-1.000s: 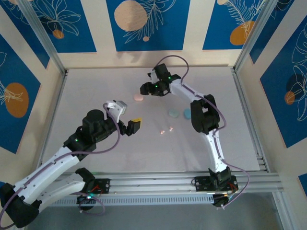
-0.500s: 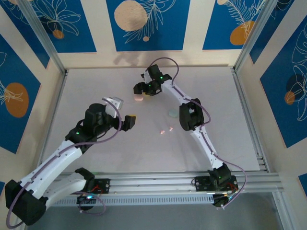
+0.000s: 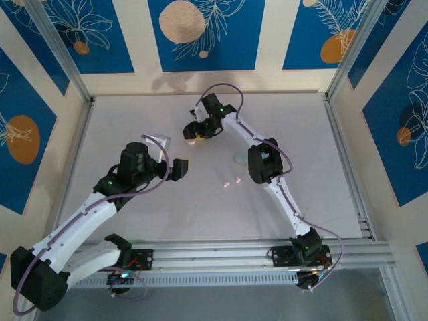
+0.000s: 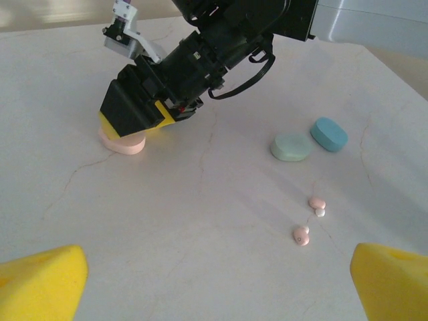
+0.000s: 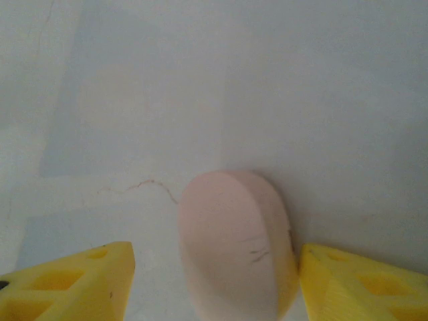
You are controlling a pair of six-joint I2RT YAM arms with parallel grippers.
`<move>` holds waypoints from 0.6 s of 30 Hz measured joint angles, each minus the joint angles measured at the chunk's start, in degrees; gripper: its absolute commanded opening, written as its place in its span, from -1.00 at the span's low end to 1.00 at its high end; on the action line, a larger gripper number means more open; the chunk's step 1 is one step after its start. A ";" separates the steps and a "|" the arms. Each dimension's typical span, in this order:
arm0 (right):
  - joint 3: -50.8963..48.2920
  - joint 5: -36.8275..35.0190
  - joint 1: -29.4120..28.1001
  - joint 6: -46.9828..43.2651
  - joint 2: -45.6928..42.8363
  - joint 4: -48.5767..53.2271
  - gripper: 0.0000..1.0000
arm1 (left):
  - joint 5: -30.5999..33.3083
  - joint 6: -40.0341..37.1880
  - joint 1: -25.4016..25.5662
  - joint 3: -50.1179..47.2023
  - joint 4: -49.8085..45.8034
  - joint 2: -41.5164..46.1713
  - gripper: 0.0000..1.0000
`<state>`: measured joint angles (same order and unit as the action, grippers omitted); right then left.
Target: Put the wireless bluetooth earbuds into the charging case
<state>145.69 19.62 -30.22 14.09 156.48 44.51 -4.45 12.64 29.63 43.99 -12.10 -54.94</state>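
- Earbuds [image 4: 317, 202] first: two pink buds with a paler speck between them, loose on the table [image 4: 200, 221] in the open middle. They are well apart from every case and exactly where they lay a second ago.
- Big change is up at the far end. The right gripper [image 5: 214, 287] has swept left and dropped over the pink case [image 5: 231, 247], while that arm's elbow [image 3: 262, 164] has swung in over the blue case's spot in the overhead view.
- Its jaws are part open and straddle the case. The right pad [image 5: 348, 281] sits against the case's edge and the left pad [image 5: 73, 281] stands clear of it, so nothing is gripped yet.
- My read: case first, buds later. It looks shut and will need lifting or opening before a bud goes in.
- Which way the buds point is too small to tell. As a pair they string out diagonally in the left wrist view.
- The pink case's long axis runs away from the right wrist camera, so the jaws would close across its short side.
- Mint case [image 4: 291, 147] and blue case [image 4: 328, 133] lie side by side, just beyond the buds.
- Left gripper [image 4: 214, 287] has sunk and shifted a little left, jaws wide and empty, aimed across the table at all this.
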 measured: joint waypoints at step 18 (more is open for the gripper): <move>-0.42 -27.26 -7.72 -13.64 -1.31 1.25 0.18 | 0.02 0.57 0.00 0.81 -1.36 1.81 1.00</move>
<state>145.27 -7.64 -37.93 0.45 155.17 45.76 -4.43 13.21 29.63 44.80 -13.45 -53.12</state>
